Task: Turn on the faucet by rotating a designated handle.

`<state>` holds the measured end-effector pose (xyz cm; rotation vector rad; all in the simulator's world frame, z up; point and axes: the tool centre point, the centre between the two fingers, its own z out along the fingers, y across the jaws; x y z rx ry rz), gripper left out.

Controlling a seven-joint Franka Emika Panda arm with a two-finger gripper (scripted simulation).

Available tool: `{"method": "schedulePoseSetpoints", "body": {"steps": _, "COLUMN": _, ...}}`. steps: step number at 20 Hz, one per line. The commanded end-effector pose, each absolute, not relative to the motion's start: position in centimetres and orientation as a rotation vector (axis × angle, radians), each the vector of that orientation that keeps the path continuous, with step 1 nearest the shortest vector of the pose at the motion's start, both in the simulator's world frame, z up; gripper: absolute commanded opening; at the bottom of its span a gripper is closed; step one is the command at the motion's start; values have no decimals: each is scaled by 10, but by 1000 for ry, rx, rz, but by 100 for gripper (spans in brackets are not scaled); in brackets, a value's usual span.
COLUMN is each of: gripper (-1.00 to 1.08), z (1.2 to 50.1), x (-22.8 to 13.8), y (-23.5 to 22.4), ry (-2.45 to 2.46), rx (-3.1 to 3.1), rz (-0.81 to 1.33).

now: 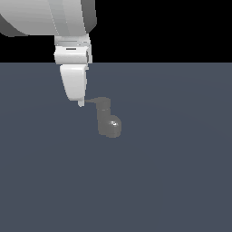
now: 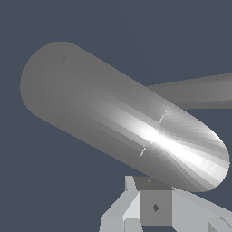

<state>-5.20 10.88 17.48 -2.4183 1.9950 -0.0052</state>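
The faucet (image 1: 109,123) is a small dull-grey upright cylinder with a shiny rounded bulge low down, standing on the flat blue-grey floor. Its handle (image 1: 96,100) is a thin flat lever sticking out from the top toward the exterior view's left. My white gripper (image 1: 80,103) hangs down from above, its tip right at the handle's free end, touching or nearly touching it. In the wrist view the faucet body (image 2: 122,122) fills the middle, the handle (image 2: 199,90) runs off behind it, and my gripper (image 2: 155,208) shows fingers drawn together, holding nothing.
The blue-grey floor (image 1: 172,181) stretches flat all around the faucet. My large white arm (image 1: 45,18) fills the upper part of the exterior view's left, above the gripper.
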Motion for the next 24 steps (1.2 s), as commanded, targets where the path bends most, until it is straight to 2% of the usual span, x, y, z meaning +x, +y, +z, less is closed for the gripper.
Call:
{"method": "schedulePoseSetpoints", "body": {"steps": 1, "gripper": -100, "z": 173, "x": -59, "y": 96, "ry": 2014, "rx": -2410, "rz": -1}}
{"method": "schedulePoseSetpoints", "body": {"steps": 6, "gripper": -100, "z": 175, "x": -63, "y": 97, "ry": 1998, "rx": -2417, "rz": -4}}
{"method": "schedulePoseSetpoints", "body": {"steps": 20, "gripper": -100, "z": 173, "x": -67, "y": 8, "ry": 2014, "rx": -2411, "rz": 0}}
{"method": "schedulePoseSetpoints", "body": {"steps": 21, "gripper": -100, "z": 173, "x": -67, "y": 8, "ry": 2014, "rx": -2411, "rz": 0}}
{"method": "schedulePoseSetpoints", "body": {"steps": 22, "gripper": -100, "z": 175, "x": -68, "y": 36, "ry": 1957, "rx": -2448, "rz": 5}}
{"method": "schedulePoseSetpoints", "body": {"steps": 24, "gripper": -100, "z": 175, "x": -63, "y": 30, "ry": 1961, "rx": -2446, "rz": 4}}
